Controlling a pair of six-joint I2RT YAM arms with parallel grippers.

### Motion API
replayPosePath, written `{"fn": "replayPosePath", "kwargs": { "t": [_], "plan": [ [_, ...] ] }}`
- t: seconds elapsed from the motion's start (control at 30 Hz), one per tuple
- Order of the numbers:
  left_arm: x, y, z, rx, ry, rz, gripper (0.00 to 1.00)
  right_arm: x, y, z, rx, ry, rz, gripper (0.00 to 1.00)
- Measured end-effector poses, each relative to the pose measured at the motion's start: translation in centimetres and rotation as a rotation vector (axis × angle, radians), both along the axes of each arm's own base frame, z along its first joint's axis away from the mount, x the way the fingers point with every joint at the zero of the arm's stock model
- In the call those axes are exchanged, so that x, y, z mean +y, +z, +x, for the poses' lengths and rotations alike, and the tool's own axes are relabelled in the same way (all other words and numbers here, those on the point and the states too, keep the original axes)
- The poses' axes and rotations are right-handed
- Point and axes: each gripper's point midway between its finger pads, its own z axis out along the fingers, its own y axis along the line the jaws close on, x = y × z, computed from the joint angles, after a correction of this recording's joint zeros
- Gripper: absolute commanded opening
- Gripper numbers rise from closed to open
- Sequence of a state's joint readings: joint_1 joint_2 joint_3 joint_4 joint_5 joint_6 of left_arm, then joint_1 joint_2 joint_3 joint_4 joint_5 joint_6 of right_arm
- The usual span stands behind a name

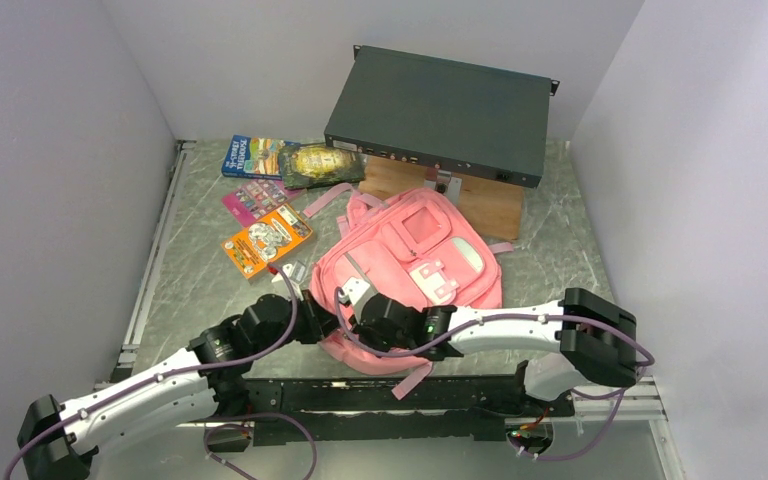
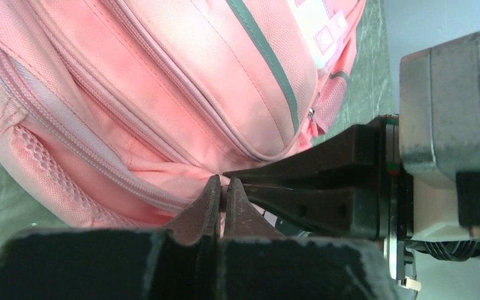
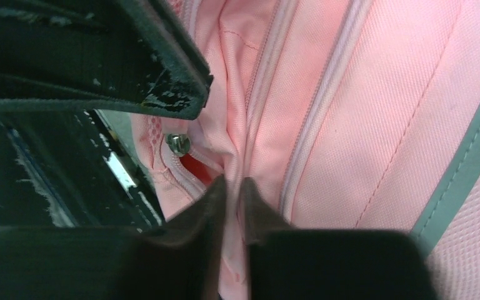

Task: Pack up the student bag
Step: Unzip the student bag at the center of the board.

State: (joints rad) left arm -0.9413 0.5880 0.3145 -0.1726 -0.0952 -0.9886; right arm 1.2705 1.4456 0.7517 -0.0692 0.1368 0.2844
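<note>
The 2 arms reach in from the near edge and meet at the near-left corner of the student bag (image 1: 410, 255), a large soft pink fabric backpack that lies on its back in the middle of the grey marbled table (image 1: 200, 290), front pockets up and straps trailing to near and far.

The left gripper (image 2: 223, 187) is clenched tight. Its tips sit on a puckered fold of cloth just beside a zip line, so it appears to be pinching the fabric to steady that edge. The right gripper (image 3: 232, 187) comes in from the right and touches the same seam. Its fingers are drawn almost together with a ridge of pink cloth between them, gripping the bag next to the small metal zip slider (image 3: 176, 144). Holding both sides of 1 zip like this looks like a way to part it, or to brace it, so the compartment can be opened. The bag looks closed, and packing has not begun.

To the left, well apart from the bag, lie the items probably meant for it:
- a flat orange booklet (image 1: 266, 240)
- a pink sticker sheet (image 1: 252, 200)
- a blue book (image 1: 252, 156)
- a dark glossy packet (image 1: 322, 165)

At the far side a wooden board (image 1: 480, 205) carries a dark metal case (image 1: 440, 112).
</note>
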Motion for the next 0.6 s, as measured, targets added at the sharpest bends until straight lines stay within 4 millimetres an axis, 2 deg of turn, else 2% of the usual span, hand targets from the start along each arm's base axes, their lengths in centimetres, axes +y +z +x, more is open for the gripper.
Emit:
{"fn": "replayPosePath", "kwargs": {
  "t": [0.13,0.23,0.4,0.6],
  "plan": [
    [0.5,-0.4,0.2,0.007,0.027,0.017,0.0,0.1,0.0,0.2,-0.023,-0.015,-0.002,0.0],
    [1.2,-0.7,0.5,0.032,0.08,0.037,0.0,-0.4,0.8,-0.1,-0.034,-0.007,0.026,0.0],
    [2.5,-0.2,1.6,0.064,0.21,0.035,0.0,-3.0,3.1,-1.0,-0.057,-0.023,0.101,0.0],
    [4.5,0.9,3.1,0.02,0.329,0.01,0.0,-6.3,5.1,-1.0,-0.078,-0.122,0.217,0.0]
  ]
}}
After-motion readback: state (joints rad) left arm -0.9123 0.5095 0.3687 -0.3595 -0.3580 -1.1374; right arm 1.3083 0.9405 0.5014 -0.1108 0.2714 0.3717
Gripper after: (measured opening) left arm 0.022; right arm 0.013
